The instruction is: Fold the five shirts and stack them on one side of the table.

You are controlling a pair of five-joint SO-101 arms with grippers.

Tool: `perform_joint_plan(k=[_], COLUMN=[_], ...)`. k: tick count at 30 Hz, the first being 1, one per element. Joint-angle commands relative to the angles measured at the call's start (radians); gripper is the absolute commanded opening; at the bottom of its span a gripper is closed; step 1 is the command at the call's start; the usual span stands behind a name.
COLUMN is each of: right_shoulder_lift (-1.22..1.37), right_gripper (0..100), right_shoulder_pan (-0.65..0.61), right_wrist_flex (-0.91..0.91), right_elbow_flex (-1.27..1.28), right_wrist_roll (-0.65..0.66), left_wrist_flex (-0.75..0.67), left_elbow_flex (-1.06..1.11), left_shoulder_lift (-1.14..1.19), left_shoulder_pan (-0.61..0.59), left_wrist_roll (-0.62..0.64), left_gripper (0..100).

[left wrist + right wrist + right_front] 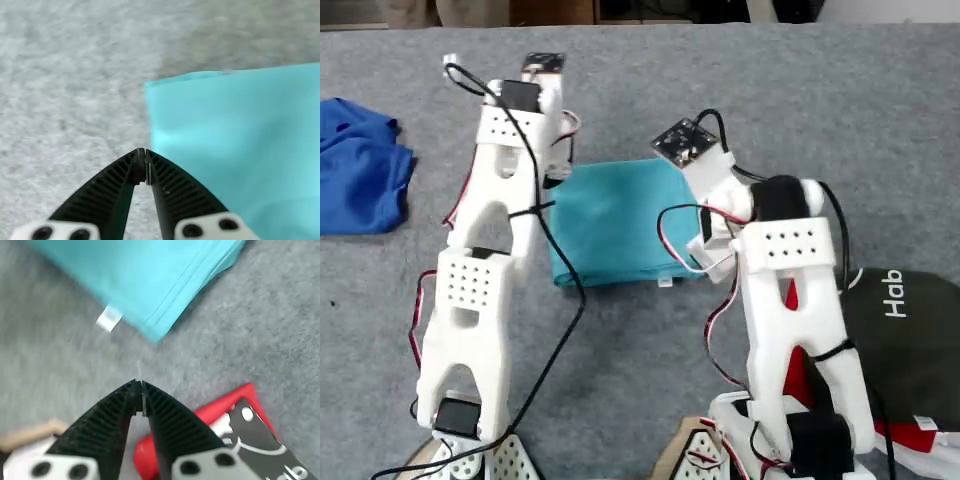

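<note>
A folded teal shirt (618, 222) lies flat in the middle of the grey table. My left gripper (141, 160) is shut and empty just off the shirt's left edge (150, 115), near its far corner. In the high view the left gripper (558, 168) sits beside that edge. My right gripper (140, 395) is shut and empty over bare table, close to the teal shirt (145, 275) at the corner with the white tag (109, 319). A crumpled blue shirt (360, 165) lies at the far left.
A black shirt (905, 335) with white print lies on a red shirt (798, 365) at the right, beside the right arm's base. The red shirt (220, 420) also lies close under the right gripper. Grey cloth covers the table (820, 90).
</note>
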Motion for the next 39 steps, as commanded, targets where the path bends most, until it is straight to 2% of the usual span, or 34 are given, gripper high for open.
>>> perform_joint_plan(k=[1, 8, 15, 20, 24, 26, 28, 30, 35, 37, 39], right_shoulder_lift=[-0.005, 0.219, 0.346, 0.277, 0.206, 0.177, 0.159, 0.142, 0.130, 0.136, 0.136], right_gripper=[0.5, 0.5, 0.8, 0.9, 0.9, 0.9, 1.5, 6.5, 30.2, 35.2, 36.1], right_shoulder_pan=[-0.018, -0.042, -0.008, -0.013, -0.008, -0.012, -0.013, -0.013, -0.030, -0.058, -0.091], right_wrist_flex=[-0.176, -0.391, -0.439, -0.305, -0.137, -0.074, -0.041, -0.025, -0.005, -0.046, -0.130], right_elbow_flex=[0.085, 0.217, 0.143, -0.008, -0.137, -0.173, -0.179, -0.162, -0.082, -0.042, 0.016], right_wrist_roll=[-0.095, -0.207, -0.209, -0.209, -0.210, -0.222, -0.305, -0.404, -0.575, -0.631, -0.712], left_wrist_flex=[-0.103, -0.181, -0.187, -0.180, -0.063, 0.000, 0.021, 0.021, 0.021, 0.021, 0.020], left_elbow_flex=[0.029, 0.005, -0.098, -0.144, -0.259, -0.313, -0.341, -0.354, -0.305, -0.275, -0.261], left_shoulder_lift=[0.002, 0.165, 0.209, 0.199, 0.202, 0.203, 0.200, 0.197, 0.160, 0.154, 0.162], left_shoulder_pan=[0.029, 0.028, 0.011, 0.037, 0.038, 0.038, 0.029, 0.009, -0.048, -0.068, -0.078], left_wrist_roll=[0.008, 0.009, 0.009, 0.005, -0.020, -0.066, -0.083, -0.083, -0.083, -0.084, -0.087], left_gripper=[2, 2, 2, 2, 3, 7, 13, 17, 23, 23, 23])
